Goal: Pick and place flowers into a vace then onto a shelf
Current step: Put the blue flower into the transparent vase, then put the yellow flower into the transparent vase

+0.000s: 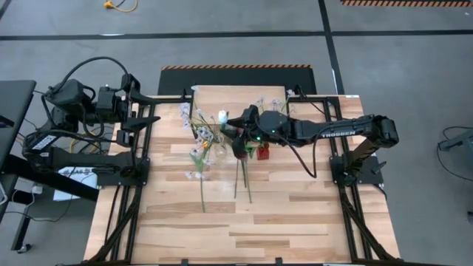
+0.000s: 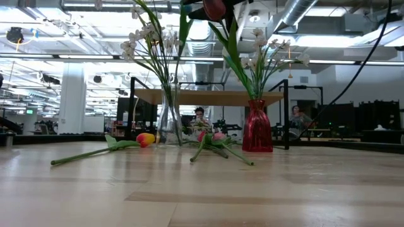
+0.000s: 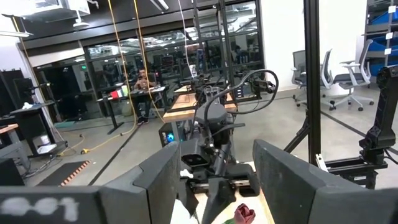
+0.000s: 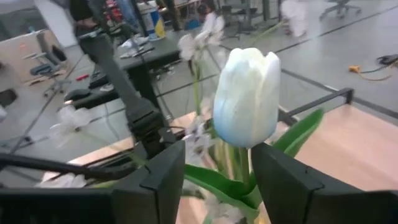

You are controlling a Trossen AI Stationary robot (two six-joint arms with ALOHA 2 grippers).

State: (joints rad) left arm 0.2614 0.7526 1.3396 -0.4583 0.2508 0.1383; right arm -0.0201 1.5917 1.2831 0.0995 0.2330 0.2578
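Observation:
A white tulip (image 4: 247, 96) (image 1: 222, 116) stands upright in the clear glass vase (image 2: 169, 120) (image 1: 215, 153) with white-lilac sprays (image 2: 142, 34). My right gripper (image 4: 217, 180) (image 1: 230, 123) is open, level with the tulip's stem (image 4: 239, 168) just under the bloom, one finger on each side. A red vase (image 2: 257, 126) holds sprays and a dark red tulip (image 2: 214, 9). An orange-yellow tulip (image 2: 145, 139) and pink tulips (image 2: 211, 135) lie flat on the table. The shelf (image 2: 214, 96) stands behind the vases. My left gripper (image 3: 214, 186) (image 1: 151, 120) waits open at the table's left edge. My right gripper comes level from the table's right, its fingers on either side of the white tulip's stem (image 4: 239, 168). A green leaf (image 4: 205, 180) lies close to one finger (image 4: 165, 180); I cannot tell whether it touches.
Long green stems (image 1: 240, 181) lie across the table's middle, in front of the vases. The near half of the wooden table (image 1: 244, 236) holds nothing else. People sit at desks in the room beyond (image 2: 199, 115).

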